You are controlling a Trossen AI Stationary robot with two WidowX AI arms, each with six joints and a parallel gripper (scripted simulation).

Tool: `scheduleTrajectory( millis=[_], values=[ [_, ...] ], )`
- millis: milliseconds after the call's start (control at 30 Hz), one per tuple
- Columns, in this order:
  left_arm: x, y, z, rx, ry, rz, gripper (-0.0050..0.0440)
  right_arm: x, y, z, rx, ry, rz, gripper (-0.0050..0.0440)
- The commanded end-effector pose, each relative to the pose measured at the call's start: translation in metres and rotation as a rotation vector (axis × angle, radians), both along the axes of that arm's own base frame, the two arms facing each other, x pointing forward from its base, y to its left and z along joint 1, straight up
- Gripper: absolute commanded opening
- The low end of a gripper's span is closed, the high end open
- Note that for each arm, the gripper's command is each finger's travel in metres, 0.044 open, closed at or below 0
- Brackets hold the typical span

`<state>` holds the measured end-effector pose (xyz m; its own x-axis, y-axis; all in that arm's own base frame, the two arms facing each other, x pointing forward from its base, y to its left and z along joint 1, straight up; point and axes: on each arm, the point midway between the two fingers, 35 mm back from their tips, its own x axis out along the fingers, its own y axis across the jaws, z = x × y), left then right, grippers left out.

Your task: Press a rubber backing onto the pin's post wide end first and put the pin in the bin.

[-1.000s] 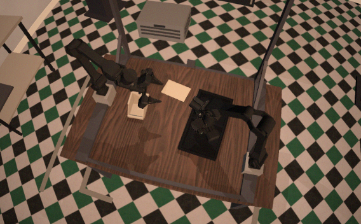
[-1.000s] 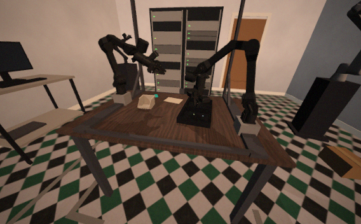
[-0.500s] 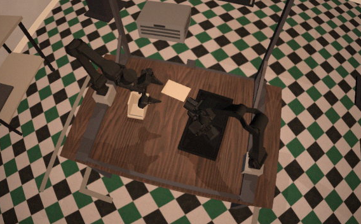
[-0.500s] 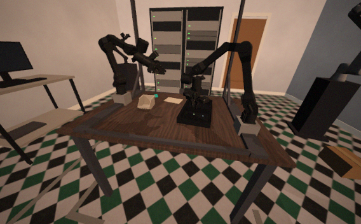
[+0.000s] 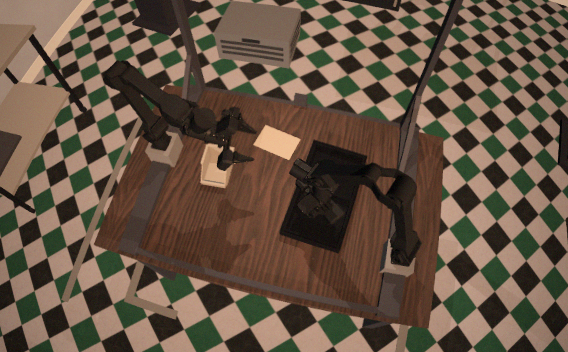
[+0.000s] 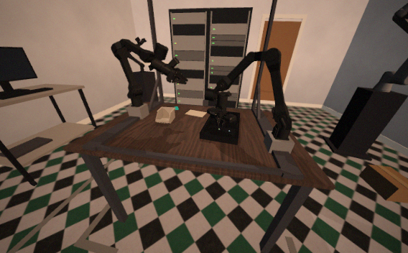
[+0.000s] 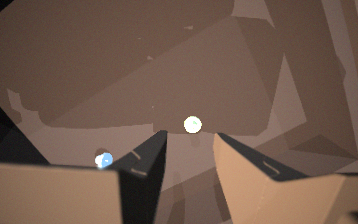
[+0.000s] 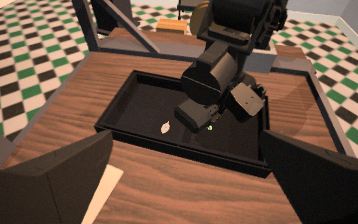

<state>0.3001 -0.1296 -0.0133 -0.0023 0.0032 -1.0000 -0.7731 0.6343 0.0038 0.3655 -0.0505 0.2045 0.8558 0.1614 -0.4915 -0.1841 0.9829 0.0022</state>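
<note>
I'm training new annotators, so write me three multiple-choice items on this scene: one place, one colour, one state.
1. Where does the leaf-shaped piece lie?
A) on the sheet
B) in the tray
C) in the bin

2. What colour is the tray?
A) black
B) white
C) green

3. How is the right gripper?
A) shut on the piece
B) shut on nothing
C) open

1 B: the right wrist view shows it inside the tray walls.
2 A: the top view shows black walls.
3 C: its fingers stand wide apart.
</note>
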Motion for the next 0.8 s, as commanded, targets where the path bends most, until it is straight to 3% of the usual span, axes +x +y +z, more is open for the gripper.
scheduleTrajectory(
  millis=[0, 333, 467, 767],
  values=[
    [0.0005, 0.0005, -0.0094, -0.003, 0.000, 0.009, 0.0130, 0.0005, -0.0003, 0.0087, -0.008, -0.024, 0.002, 0.0440],
    [0.0028, -0.0005, -0.0182, -0.005, -0.006, 0.009, 0.0130, 0.0005, -0.0003, 0.0087, -0.008, -0.024, 0.002, 0.0440],
    [0.0052, -0.0019, -0.0133, -0.010, -0.021, 0.004, 0.0070, 0.0005, -0.0003, 0.0087, -0.008, -0.024, 0.002, 0.0440],
    [0.0052, -0.0019, -0.0133, -0.010, -0.021, 0.004, 0.0023, 0.0005, -0.0003, 0.0087, -0.008, -0.024, 0.002, 0.0440]
  ],
)
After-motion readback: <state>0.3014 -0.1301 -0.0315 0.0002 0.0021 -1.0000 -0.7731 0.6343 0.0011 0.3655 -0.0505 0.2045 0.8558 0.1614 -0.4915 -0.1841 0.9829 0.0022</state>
